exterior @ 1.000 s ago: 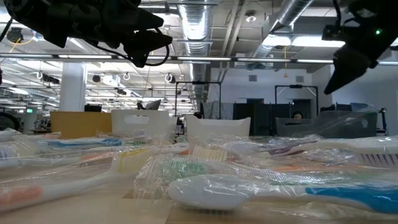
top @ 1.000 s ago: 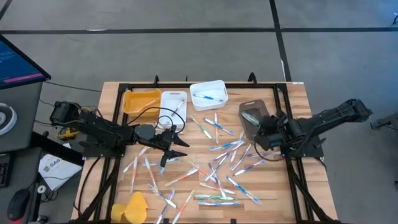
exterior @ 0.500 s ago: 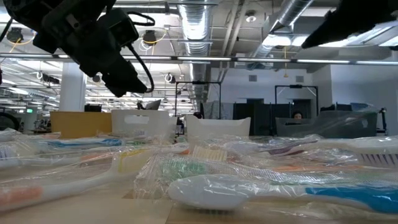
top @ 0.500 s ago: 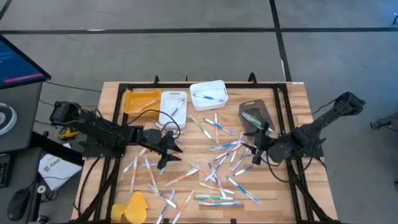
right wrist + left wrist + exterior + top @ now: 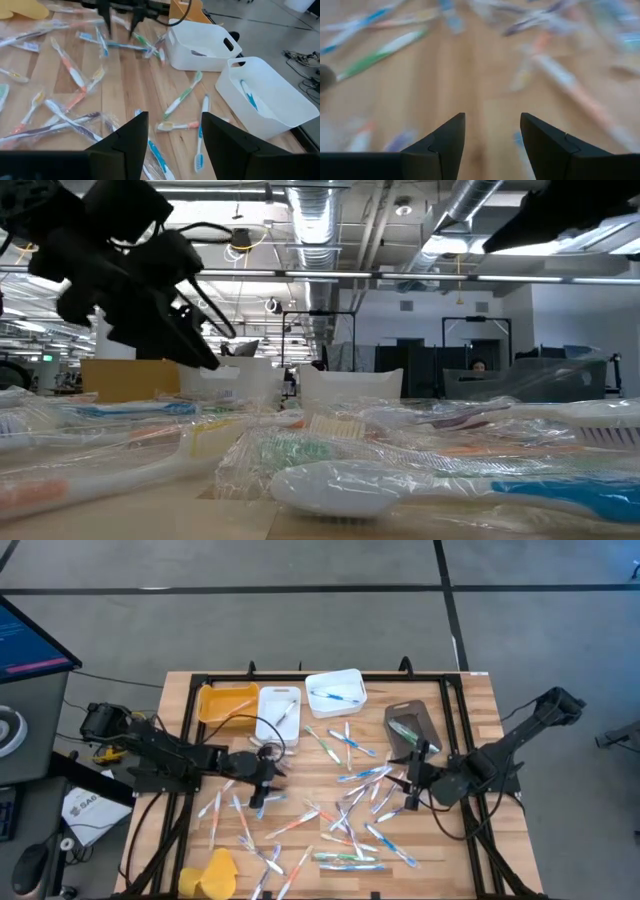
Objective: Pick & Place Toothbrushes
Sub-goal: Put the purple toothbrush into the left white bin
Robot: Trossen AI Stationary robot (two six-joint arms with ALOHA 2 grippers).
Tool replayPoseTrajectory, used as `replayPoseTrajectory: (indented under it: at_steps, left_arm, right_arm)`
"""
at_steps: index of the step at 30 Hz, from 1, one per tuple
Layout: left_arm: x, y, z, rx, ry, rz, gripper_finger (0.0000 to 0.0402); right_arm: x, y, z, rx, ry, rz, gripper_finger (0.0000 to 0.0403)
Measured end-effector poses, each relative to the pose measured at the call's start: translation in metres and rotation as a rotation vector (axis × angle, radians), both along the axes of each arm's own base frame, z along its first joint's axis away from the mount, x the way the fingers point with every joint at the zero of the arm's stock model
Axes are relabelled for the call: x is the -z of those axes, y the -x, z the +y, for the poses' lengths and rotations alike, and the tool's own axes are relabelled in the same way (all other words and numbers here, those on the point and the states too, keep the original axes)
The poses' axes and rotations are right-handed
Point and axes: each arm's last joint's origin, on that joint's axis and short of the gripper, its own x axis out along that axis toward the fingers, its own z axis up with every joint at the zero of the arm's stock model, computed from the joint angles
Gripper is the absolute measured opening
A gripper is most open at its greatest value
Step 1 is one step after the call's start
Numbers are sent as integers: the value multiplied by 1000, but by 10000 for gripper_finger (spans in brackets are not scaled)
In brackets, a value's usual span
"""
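Many wrapped toothbrushes (image 5: 345,808) lie scattered flat on the wooden table, also filling the low view's foreground (image 5: 400,470). My left gripper (image 5: 260,798) hangs open, close above the brushes left of the middle. In its wrist view (image 5: 492,117) bare wood and a blue-and-white brush show between its fingers. My right gripper (image 5: 410,790) is open over the right part of the pile, near the brown bin. Its wrist view (image 5: 175,115) looks across brushes (image 5: 185,95) toward the bins. Neither gripper holds anything.
Along the far edge stand an orange bin (image 5: 225,700), two white bins (image 5: 278,712) (image 5: 336,690) holding some brushes, and a brown bin (image 5: 408,725) with a green brush inside. A yellow lump (image 5: 212,873) sits at the near left corner. A black frame borders the table.
My left gripper has come down toward the table and drifted slightly left, staying open. My right gripper has left the brown bin and moved toward the near edge over the pile, its arm folding upward.
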Motion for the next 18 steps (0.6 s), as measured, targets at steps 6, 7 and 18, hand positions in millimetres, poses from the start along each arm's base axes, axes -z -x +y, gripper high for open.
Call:
replayPoseTrajectory:
  at_steps: [6, 7, 18]
  left_arm:
    - [1, 1, 3, -59, -61, -13, 186]
    - [0, 1, 3, -68, -82, -14, 186]
    - [-2, -1, 5, -102, -163, -38, 186]
  right_arm:
    - [1, -3, -3, 23, 3, 5, 173]
    - [1, -3, -4, 28, 3, 5, 172]
    - [1, -8, -13, 83, -6, 2, 172]
